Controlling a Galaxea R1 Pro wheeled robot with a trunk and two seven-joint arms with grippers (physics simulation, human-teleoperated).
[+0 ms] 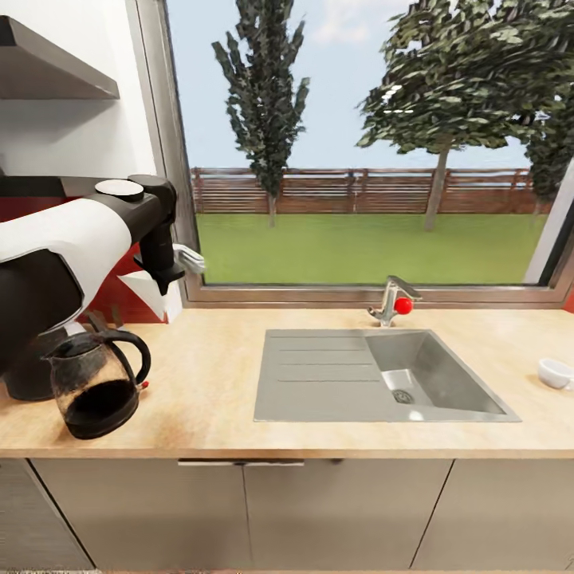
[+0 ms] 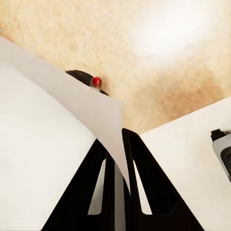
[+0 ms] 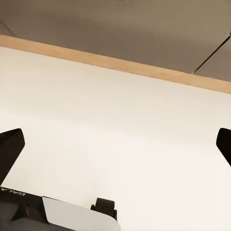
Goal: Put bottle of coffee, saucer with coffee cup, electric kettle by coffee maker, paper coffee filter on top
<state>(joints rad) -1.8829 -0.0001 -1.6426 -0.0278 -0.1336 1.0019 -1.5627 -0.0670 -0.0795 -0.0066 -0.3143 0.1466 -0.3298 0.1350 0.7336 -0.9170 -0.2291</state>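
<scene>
Paper filter pinched in left gripper

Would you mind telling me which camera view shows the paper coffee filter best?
The left wrist view: the paper coffee filter shows large, pinched between the left gripper fingers. The head view shows it as a small white sheet partly behind the arm, above the countertop.

At the left of the frame the left arm reaches forward, wrist bent down, its gripper pinched together. The right gripper's fingers are spread wide.
</scene>
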